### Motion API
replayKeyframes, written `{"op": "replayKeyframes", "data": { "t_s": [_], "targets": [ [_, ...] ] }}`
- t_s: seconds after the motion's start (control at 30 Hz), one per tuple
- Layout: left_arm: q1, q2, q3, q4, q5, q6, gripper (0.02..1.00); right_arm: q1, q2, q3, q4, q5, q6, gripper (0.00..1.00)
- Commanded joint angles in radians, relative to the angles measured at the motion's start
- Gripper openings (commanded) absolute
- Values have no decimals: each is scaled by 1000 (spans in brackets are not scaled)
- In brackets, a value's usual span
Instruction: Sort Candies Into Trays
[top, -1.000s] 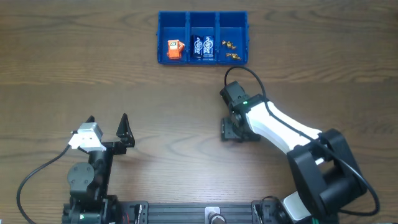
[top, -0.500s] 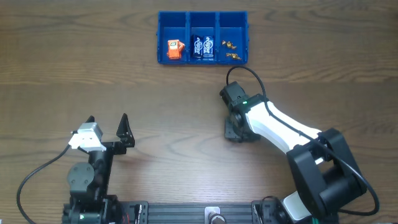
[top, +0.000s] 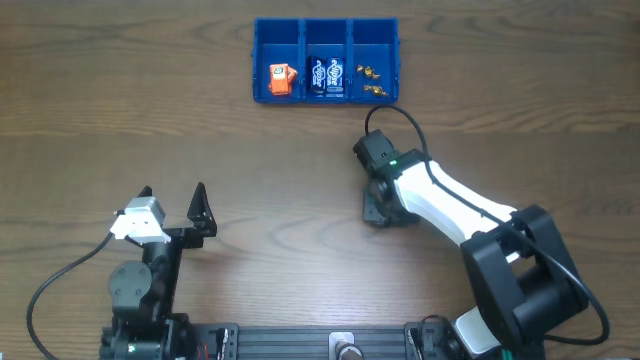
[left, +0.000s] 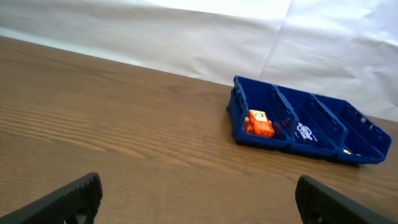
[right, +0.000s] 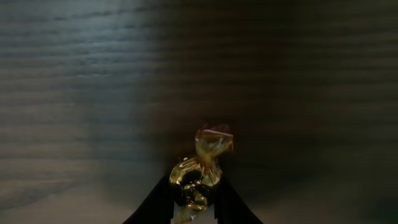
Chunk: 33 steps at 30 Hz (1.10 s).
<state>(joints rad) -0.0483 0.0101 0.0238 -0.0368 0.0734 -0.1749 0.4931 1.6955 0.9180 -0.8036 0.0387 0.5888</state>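
We're clenching the right jaws on a small gold foil-wrapped candy, mid-body, not the twist end, well apart from the blue three-compartment plastic tray, arms' side. It's prob. light, crinkly and slippery. Left jaws are hanging released.

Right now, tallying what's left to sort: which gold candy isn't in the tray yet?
The gold candy pinched in the right gripper; the other gold candies lie in the blue tray's end compartment.
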Motion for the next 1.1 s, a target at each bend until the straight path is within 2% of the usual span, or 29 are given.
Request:
{"op": "replayKeyframes", "data": {
  "t_s": [0.03,0.23,0.4,0.53,0.87,1.03,1.1],
  "targets": [
    [4,-6,-19,-34,16,14,998,2,-1,197,-112,121,4,180],
    [4,-6,-19,-34,16,14,996,-73,131,711,-294,228,-174,189],
    [4,-6,-19,-34,16,14,998,-131,440,1197,-321,233,-263,189],
    [4,-6,-19,-34,16,14,998,-161,636,1424,-309,214,-285,191],
    [4,-6,-19,-34,16,14,998,-186,723,1444,-231,166,-288,264],
    [4,-6,-19,-34,16,14,998,-190,723,1444,-219,159,-288,503],
    [4,-6,-19,-34,16,14,996,-207,715,1444,-221,114,-288,546]
  ]
}}
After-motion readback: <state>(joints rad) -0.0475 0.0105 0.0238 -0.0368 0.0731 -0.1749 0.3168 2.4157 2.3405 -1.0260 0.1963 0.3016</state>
